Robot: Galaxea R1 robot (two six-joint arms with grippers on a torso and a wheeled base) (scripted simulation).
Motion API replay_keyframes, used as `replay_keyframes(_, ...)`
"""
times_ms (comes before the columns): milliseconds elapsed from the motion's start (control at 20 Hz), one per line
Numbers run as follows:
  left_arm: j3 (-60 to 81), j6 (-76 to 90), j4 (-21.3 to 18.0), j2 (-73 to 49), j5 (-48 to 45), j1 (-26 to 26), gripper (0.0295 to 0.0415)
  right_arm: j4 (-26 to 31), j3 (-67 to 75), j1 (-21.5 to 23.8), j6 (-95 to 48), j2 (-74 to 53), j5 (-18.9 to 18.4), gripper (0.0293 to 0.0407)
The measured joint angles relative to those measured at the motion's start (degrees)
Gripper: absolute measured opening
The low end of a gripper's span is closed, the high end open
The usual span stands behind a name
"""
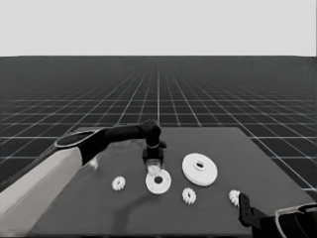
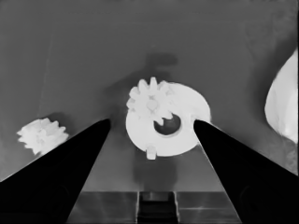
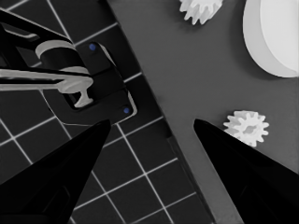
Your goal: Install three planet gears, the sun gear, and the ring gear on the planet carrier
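L arm reaches in from the left, left gripper [image 1: 154, 166] hanging right over the far edge of the smaller round part [image 1: 158, 182], mid-table. Fingers [image 2: 70, 163] spread apart, nothing between them; in the L wrist view they straddle the part without touching it.

One gear [image 2: 150, 103] already sits on the smaller round part, on the rim beside the center hole. A small white nub pokes out at the part's edge on the opposite side; can't tell what it is.

Larger round part [image 1: 199, 169] lies flat just to the right of the smaller one, apart from it, nothing on top.

Loose gears on the table: one [image 1: 119, 184] left of the smaller part, one [image 1: 188, 196] at its near-right, one [image 1: 234, 197] farther right toward the near-right corner.

R arm parked at the lower right corner, right gripper [image 3: 152, 128] over the table's corner, fingers apart and holding nothing. Its wrist view shows a gear [image 3: 246, 127] beside one finger, not touched, plus a second gear [image 3: 201, 9] and the edge of the larger part farther along.
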Motion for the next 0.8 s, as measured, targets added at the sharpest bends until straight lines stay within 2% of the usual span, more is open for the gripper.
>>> replay_keyframes(150,1.12,-0.63,-2.22,-0.30,0.91,-2.53,0.0385,0.00,0.00,0.00,0.00,0.00,0.00,0.0385)
replay_keyframes(400,1.23,-0.69,-2.77,-0.33,1.10,-3.03,0.0385,0.00,0.00,0.00,0.00,0.00,0.00,0.0385)
replay_keyframes(450,21.74,-6.78,-1.92,-12.85,1.76,-2.58,0.0385,0.00,0.00,0.00,0.00,0.00,0.00,0.0385)
replay_keyframes(500,29.78,-6.87,-1.60,-22.02,1.79,-2.17,0.0385,0.00,0.00,0.00,0.00,0.00,0.00,0.0385)
replay_keyframes(600,34.27,-4.40,-1.41,-29.75,1.32,-1.87,0.0385,0.00,0.00,0.00,0.00,0.00,0.00,0.0385)
replay_keyframes(800,35.61,-2.57,-1.37,-32.90,0.94,-1.77,0.0385,0.00,0.00,0.00,0.00,0.00,0.00,0.0385)
